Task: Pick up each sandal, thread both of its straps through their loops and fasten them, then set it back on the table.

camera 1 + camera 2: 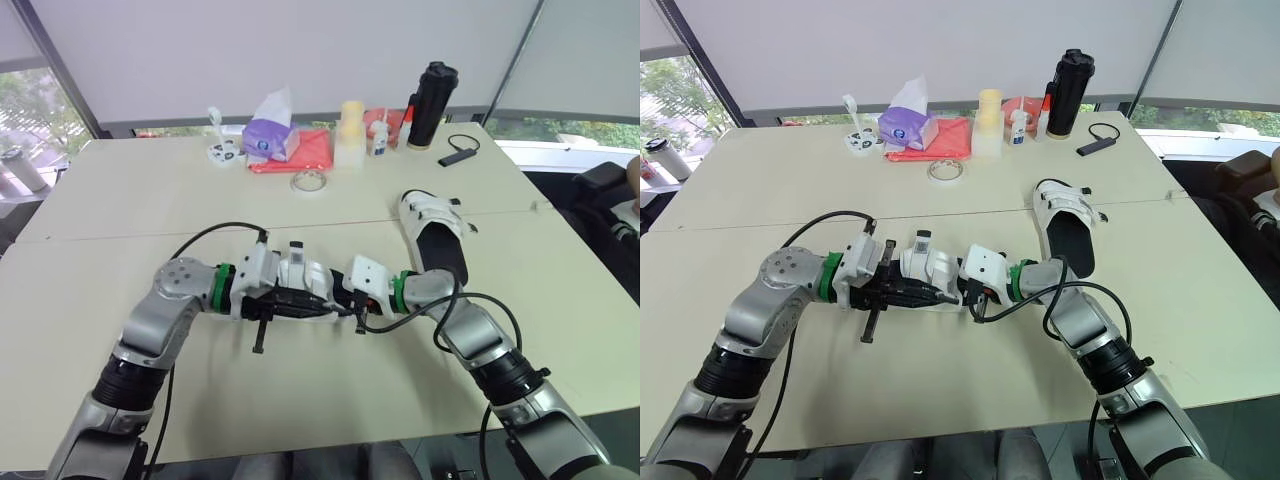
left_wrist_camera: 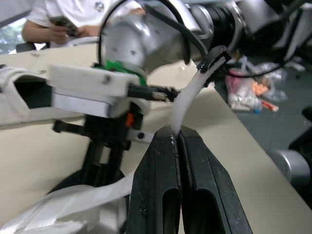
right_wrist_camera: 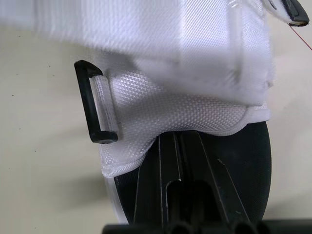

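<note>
Beige table [image 1: 150, 200] bears sandal [image 1: 435, 230], tape roll [image 1: 308, 181], bottle [image 1: 430, 105]

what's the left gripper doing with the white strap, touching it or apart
Touching. Left wrist view: the left gripper is shut, the white strap pinched between its fingertips.
</note>
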### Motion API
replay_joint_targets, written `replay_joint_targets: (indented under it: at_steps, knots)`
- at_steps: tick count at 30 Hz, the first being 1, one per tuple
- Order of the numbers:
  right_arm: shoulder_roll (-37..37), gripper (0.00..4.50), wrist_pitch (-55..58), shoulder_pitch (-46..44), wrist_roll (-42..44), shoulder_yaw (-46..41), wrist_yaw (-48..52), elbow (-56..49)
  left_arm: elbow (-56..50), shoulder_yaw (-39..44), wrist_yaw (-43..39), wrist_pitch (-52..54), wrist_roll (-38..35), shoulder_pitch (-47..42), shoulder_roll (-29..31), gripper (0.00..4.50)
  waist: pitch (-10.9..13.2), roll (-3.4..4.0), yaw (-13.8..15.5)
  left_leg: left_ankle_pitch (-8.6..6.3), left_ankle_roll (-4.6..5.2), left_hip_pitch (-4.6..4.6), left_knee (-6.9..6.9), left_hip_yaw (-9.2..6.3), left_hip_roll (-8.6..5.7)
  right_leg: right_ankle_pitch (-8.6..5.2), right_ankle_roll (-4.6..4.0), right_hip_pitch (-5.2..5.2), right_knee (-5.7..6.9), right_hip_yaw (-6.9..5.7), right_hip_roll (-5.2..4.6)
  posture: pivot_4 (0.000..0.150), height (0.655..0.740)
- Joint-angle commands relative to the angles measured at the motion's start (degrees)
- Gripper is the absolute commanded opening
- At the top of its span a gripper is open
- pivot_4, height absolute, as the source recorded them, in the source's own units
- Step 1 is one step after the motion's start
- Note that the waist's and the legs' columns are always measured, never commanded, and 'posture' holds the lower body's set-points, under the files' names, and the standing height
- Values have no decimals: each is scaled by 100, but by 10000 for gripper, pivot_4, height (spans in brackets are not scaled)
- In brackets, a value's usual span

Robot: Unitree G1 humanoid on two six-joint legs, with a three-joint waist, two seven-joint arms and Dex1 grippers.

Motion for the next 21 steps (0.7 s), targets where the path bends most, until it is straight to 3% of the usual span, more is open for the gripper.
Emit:
replay_joint_targets:
  at_steps: [1,3,10,11,14,18,21]
  knots:
    - [-103,0,103,120,-144,273,164,207,-116,-208,174,-128,208,78,28,3101,0,0,1,0,0,0,0,0,0,-1,-2,0,0,0,0,1500,7400]
    - [-111,0,99,121,-144,267,174,206,-159,-229,232,-46,170,108,56,7968,0,0,1,0,0,0,0,-1,1,-3,-4,-1,0,0,0,1500,7400]
    - [-97,0,70,95,-154,290,175,246,-822,-230,127,971,-434,384,556,41951,0,0,-6,0,1,0,-1,-2,2,-3,-4,-2,1,-1,0,1500,7400]
    - [-91,0,71,86,-151,291,174,255,-912,-231,92,1141,-520,417,656,44128,0,0,-12,0,1,0,-1,-3,3,-3,-4,-1,1,-1,0,1500,7400]
    - [-96,0,60,80,-154,301,173,255,-1114,-154,12,1353,-754,514,869,44128,0,2,-12,0,1,0,-1,-3,4,-4,-5,-2,2,-2,0,1500,7400]
    - [-75,0,-9,17,-161,308,169,372,-1364,601,267,2711,-1884,676,1414,44128,2,3,-23,-1,1,0,-1,-7,10,-9,-14,-4,2,-2,0,1500,7400]
    - [-41,0,-21,-6,-147,315,159,416,-1521,583,604,3387,-2106,899,1655,44128,0,5,-26,-1,1,1,-3,-19,13,-13,-17,-5,6,-3,-2,1500,7400]
